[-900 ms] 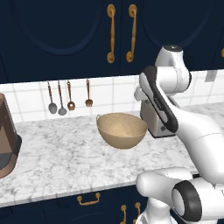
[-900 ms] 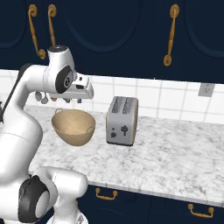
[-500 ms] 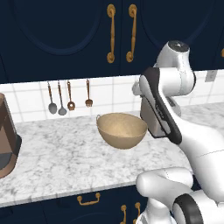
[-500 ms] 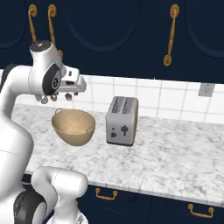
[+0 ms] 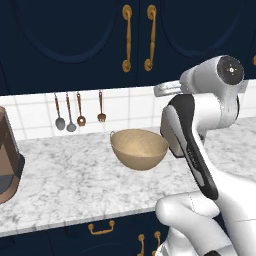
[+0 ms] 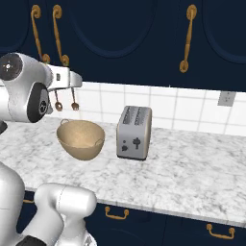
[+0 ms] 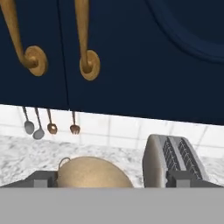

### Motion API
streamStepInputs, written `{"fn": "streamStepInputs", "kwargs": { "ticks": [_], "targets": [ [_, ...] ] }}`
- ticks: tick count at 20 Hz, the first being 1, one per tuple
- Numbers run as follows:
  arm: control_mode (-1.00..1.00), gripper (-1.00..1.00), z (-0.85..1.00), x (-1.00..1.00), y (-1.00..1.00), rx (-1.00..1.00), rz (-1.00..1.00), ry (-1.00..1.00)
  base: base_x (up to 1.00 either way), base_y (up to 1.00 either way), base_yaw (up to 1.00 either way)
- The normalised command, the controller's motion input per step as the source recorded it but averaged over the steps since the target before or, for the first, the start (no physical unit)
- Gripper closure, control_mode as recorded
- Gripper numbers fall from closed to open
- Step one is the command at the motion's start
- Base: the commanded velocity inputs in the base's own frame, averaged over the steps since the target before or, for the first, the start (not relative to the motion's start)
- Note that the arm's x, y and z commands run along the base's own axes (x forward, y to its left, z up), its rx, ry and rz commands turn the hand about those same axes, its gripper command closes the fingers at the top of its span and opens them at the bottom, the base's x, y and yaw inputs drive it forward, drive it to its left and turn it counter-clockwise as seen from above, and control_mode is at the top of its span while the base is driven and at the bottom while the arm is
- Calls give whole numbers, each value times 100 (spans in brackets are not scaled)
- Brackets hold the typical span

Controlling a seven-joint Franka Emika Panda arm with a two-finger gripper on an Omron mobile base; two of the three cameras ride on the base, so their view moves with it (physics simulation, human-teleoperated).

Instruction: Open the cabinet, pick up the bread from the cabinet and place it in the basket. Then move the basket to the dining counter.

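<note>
— So, what's different from a second ago?

— I've lifted the arm. Earlier the hand sat lower, close over the basket; now it is raised toward the cabinet, and the hand camera looks straight at the lower ends of the two brass handles where the doors meet. The pincer has also spread: its tips stand far apart at the bottom of the hand view, released, with nothing between them.

— And the cabinet itself?

— Both doors are closed, so the bread is hidden behind them and I can't say where it lies inside. The basket stands on the table, just left of the toaster in the right base view, with the hanging utensils on the wall behind it. It looks empty from here.

— So we're at the start?

— I'd judge so. The wide pincer and the rise tell me I'm lining up on a handle. Next I must close around one handle and pull the door out; the two handles hang close together, so I could snag the wrong one.
</note>
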Motion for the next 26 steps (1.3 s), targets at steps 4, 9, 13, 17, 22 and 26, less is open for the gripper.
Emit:
{"fn": "streamStepInputs", "kwargs": {
  "ticks": [4,9,13,17,22,26],
  "targets": [
    [-100,-100,14,-1,0,10,0,-52,0,0,0],
    [-100,-100,21,0,2,11,-2,-41,0,0,0],
    [-100,-100,42,1,28,5,-2,-39,0,0,0],
    [-100,-100,48,7,28,2,0,-20,0,0,0],
    [-100,-100,45,37,24,0,0,-1,0,0,0],
    [-100,-100,39,61,27,0,0,0,0,0,0]
  ]
}}
